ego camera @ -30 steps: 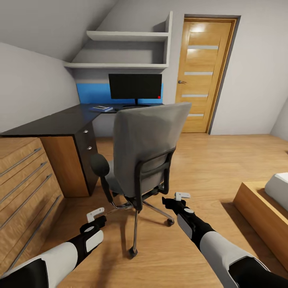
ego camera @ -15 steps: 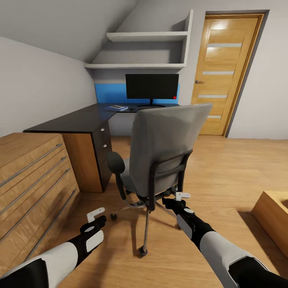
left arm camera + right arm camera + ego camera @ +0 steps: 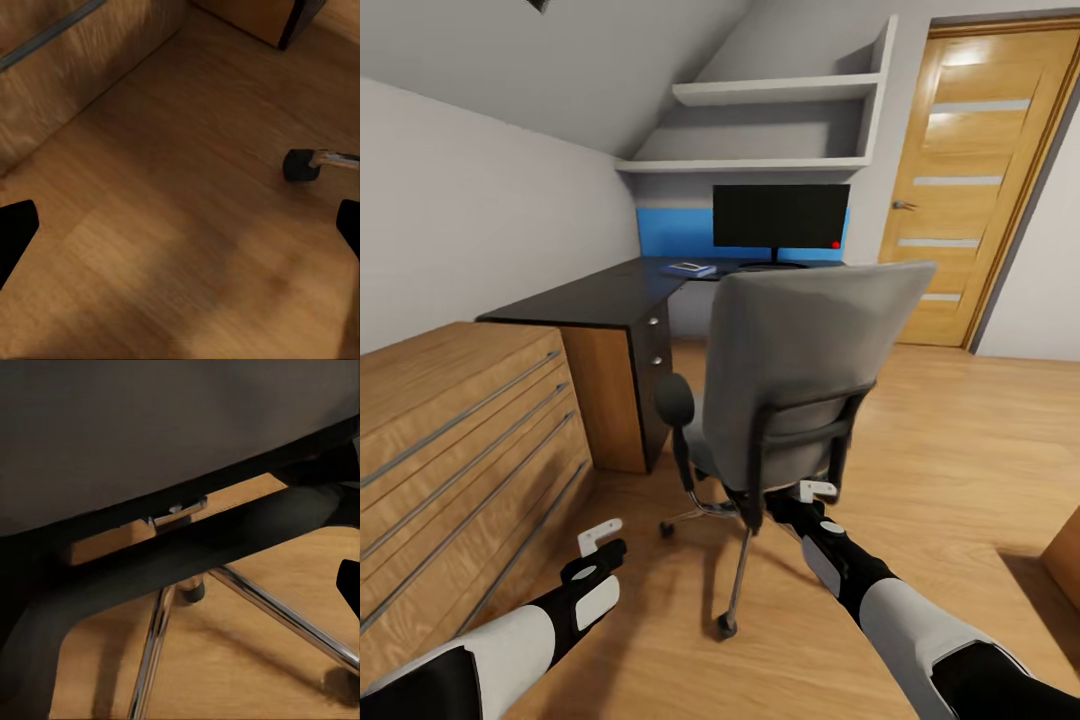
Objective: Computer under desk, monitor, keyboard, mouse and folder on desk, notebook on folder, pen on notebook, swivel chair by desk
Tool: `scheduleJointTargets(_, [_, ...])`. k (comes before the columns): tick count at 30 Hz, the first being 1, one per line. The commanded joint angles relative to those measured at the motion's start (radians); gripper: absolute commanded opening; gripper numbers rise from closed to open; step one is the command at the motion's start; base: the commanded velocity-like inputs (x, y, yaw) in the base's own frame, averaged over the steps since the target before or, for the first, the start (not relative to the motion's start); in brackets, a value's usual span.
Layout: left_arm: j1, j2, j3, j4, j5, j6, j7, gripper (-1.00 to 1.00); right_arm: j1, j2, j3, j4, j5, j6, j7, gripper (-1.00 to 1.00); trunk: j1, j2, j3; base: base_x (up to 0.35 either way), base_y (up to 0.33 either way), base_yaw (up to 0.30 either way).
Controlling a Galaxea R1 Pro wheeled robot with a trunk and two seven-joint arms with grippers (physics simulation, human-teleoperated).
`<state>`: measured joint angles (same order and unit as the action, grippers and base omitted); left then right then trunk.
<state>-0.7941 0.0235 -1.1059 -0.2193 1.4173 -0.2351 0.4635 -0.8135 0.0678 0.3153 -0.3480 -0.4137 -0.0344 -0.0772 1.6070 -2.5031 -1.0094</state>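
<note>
Hidden parts: the chair seat is covered by the grey backrest in the head view, so anything lying on it cannot be made out.
Cut off: the door (image 3: 985, 180) runs out of frame at the right; the wood drawer chest (image 3: 450, 440) runs out at the left.
Hard to make out: a small blue flat item (image 3: 691, 268) lies on the far part of the desk, left of the monitor; it is too small to tell what sits on it.
Swivel chair (image 3: 800, 360): grey back turned toward the camera, black armrest (image 3: 674, 400) on its left, chrome legs on castors; it stands on the wood floor (image 3: 950, 430) in the middle of the room, near the desk's drawer end but apart from it.
Desk (image 3: 590, 297): black top, L-shaped, running from the near left to the far wall; a drawer unit with round silver knobs (image 3: 654, 350) stands at its near end.
Monitor (image 3: 781, 216): black screen, red dot at the lower right corner, upright on the far end of the desk under two white shelves (image 3: 760, 165).
Left gripper (image 3: 600, 536): low over the floor beside the drawer chest; fingers spread apart, nothing between them. In the left wrist view one castor (image 3: 301, 164) shows ahead.
Right gripper (image 3: 812, 495): just behind the chair's lower back frame; whether its fingers are apart or together cannot be told. In the right wrist view the chair's underside and chrome legs (image 3: 154, 649) lie close ahead.
</note>
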Motion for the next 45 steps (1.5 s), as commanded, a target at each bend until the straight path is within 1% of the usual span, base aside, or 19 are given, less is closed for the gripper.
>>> scheduleJointTargets(1, [0.0,0.001,-0.008,-0.003,0.01,-0.004,0.006,1.0,-0.001,0.0,0.008,0.0,-0.008,-0.005,-0.006,1.0,0.0,0.0,-0.001,0.0,0.0,0.265])
scheduleJointTargets(8, [0.0,-0.001,-0.009,-0.003,0.01,-0.004,0.006,1.0,-0.001,0.0,0.007,0.0,-0.008,-0.005,-0.006,1.0,0.0,0.0,-0.001,0.0,0.0,0.201])
scheduleJointTargets(13, [0.0,-0.004,-0.011,-0.003,0.009,-0.004,0.006,1.0,-0.001,0.0,0.007,0.0,-0.008,-0.005,-0.006,1.0,0.0,0.0,-0.001,0.0,0.0,0.019])
scheduleJointTargets(24, [0.0,-0.008,-0.013,-0.005,0.009,-0.003,0.006,1.0,-0.001,0.0,0.007,0.0,-0.008,-0.005,-0.006,1.0,0.0,0.0,-0.001,0.0,0.102,0.001])
scheduleJointTargets(29, [0.0,-0.023,-0.014,-0.005,0.009,-0.003,0.006,1.0,-0.001,0.0,0.007,-0.001,-0.008,-0.005,-0.006,1.0,0.0,0.0,-0.001,0.0,0.164,0.0])
scheduleJointTargets(36, [0.0,-0.029,-0.015,-0.005,0.009,-0.003,0.006,1.0,-0.001,0.0,0.008,-0.002,-0.007,-0.005,-0.006,1.0,0.0,0.0,-0.001,-0.056,0.153,0.0])
scheduleJointTargets(40, [0.0,-0.048,-0.015,-0.005,0.009,-0.003,0.007,1.0,-0.001,0.0,0.007,-0.001,-0.007,-0.005,-0.006,1.0,0.0,0.0,-0.001,-0.011,0.016,0.0])
scheduleJointTargets(45, [0.0,-0.052,-0.015,-0.005,0.009,-0.003,0.006,1.0,-0.001,0.0,0.007,-0.002,-0.007,-0.005,-0.006,1.0,0.0,0.0,-0.001,-0.15,0.124,0.0])
